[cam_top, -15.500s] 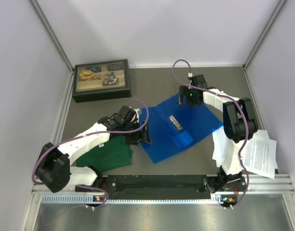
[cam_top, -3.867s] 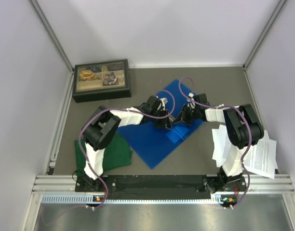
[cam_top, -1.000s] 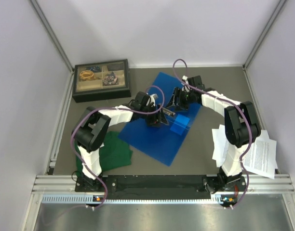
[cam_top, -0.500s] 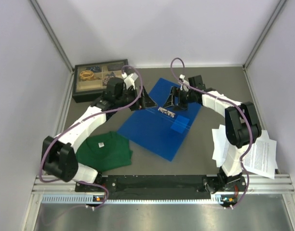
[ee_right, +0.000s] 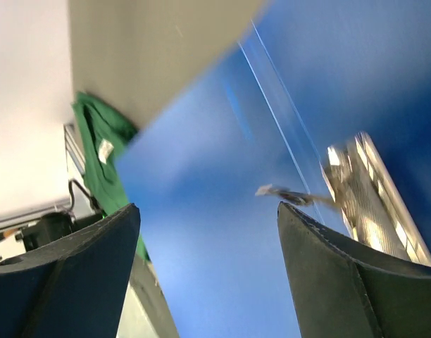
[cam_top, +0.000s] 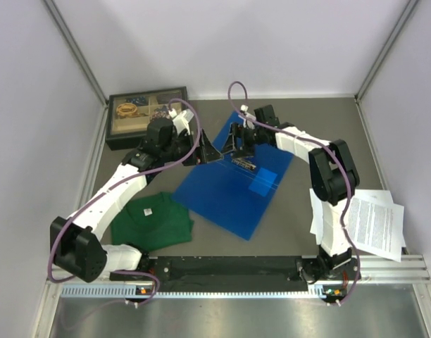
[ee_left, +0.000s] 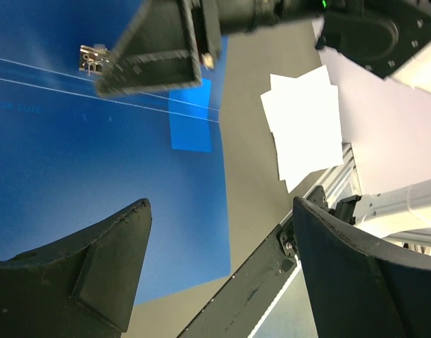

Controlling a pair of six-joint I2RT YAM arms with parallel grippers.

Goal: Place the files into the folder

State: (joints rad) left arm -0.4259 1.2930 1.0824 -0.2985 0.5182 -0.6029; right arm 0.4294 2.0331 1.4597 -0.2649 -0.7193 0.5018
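the files (cam_top: 374,225) are a few thin printed sheets, light and floppy. they will likely sag, slide over one another and fan out if pinched by one corner. i judge the best hold is along a free edge of the pile, pinching all the sheets together. they lie in a loose, slightly fanned pile at the right edge of the worktop (cam_top: 289,232), beside the right arm's base and well apart from both sets of fingers.

the folder (cam_top: 229,193) is stiff, flat plastic, lying open in the middle of the worktop with its metal rings (ee_right: 370,197) exposed. its surface looks smooth, so paper should slide across it easily.

the left fingers (ee_left: 82,274) stand wide apart with nothing between them, hovering over the far part of the folder. the right fingers (ee_right: 356,274) are also spread wide and empty, poised over the folder just beside the rings. whether they touch the plastic is hard to tell, as that view is blurred. a green shirt (cam_top: 152,222) lies to the left of the folder.
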